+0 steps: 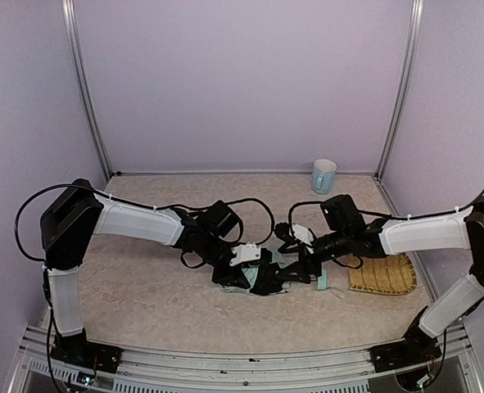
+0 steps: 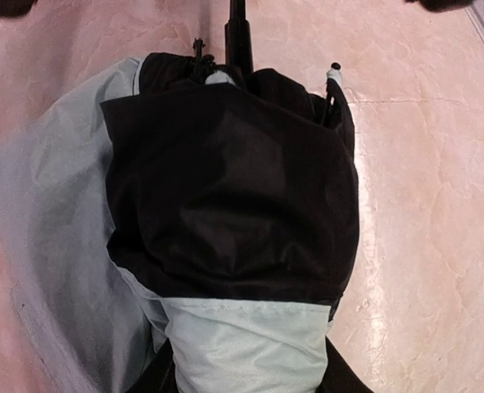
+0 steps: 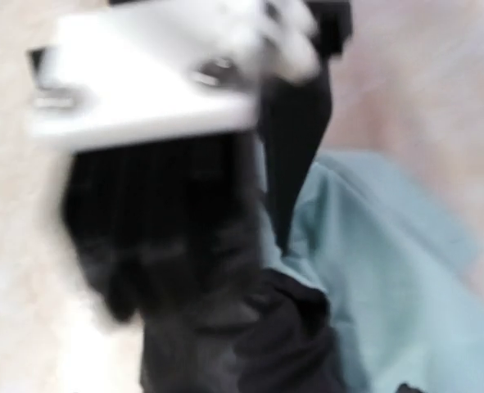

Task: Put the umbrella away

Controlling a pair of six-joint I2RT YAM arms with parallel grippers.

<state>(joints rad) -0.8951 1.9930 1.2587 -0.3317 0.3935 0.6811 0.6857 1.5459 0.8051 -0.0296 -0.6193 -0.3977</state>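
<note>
The umbrella (image 1: 262, 277) lies bunched in the middle of the table, its black lining and pale mint fabric crumpled, with the small mint handle (image 1: 322, 281) at its right end. My left gripper (image 1: 243, 264) comes in from the left and is shut on a fold of the fabric. In the left wrist view the umbrella (image 2: 225, 188) fills the frame, mint cloth runs between my fingers (image 2: 164, 378), and the thin black shaft (image 2: 239, 37) points away. My right gripper (image 1: 299, 264) hovers over the umbrella's right side, jaws apart, holding nothing. Its blurred view shows mint fabric (image 3: 389, 270).
A pale blue mug (image 1: 323, 174) stands at the back right by the wall. A woven yellow straw mat (image 1: 382, 274) lies just right of the handle. The left gripper's white plate (image 3: 143, 82) sits close in front of the right wrist camera.
</note>
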